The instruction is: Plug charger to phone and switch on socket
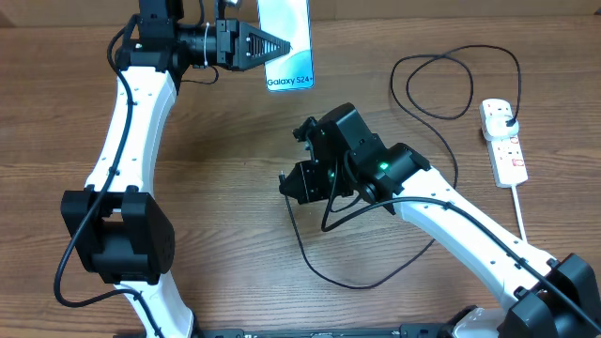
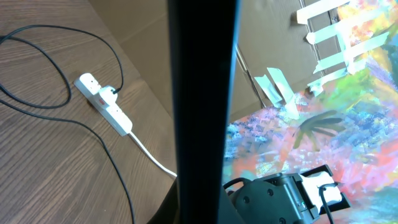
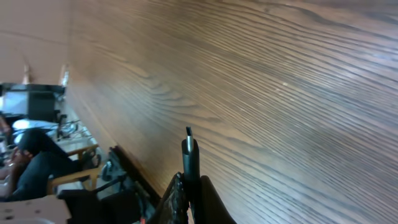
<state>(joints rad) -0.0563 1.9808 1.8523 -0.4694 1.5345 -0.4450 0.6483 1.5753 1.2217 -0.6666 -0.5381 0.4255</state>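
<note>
Wood-grain tabletop fills the overhead view, with both arms reaching in from the near edge. The left gripper (image 1: 273, 44) is closed on the phone (image 1: 291, 23) at the far side of the table, left of centre. The screen faces up and the "Galaxy S24" text sits at the phone's near end. In the left wrist view the phone's edge (image 2: 202, 93) shows as a dark upright bar across the middle.

The right gripper (image 1: 292, 178) is near the table's centre, nearer than the phone and apart from it. Its jaws are narrow and pinch the charger (image 1: 362, 280) just behind the connector tip (image 3: 188, 132), which sticks out beyond the fingers. From there the black cable drops toward the near edge, curves right and runs far-right into a loop. It ends at the white plug (image 1: 507, 119), seated in the far end of the socket (image 1: 510, 155). The socket lies at the right side, its white cord (image 1: 519, 211) trailing toward the near edge.
</note>
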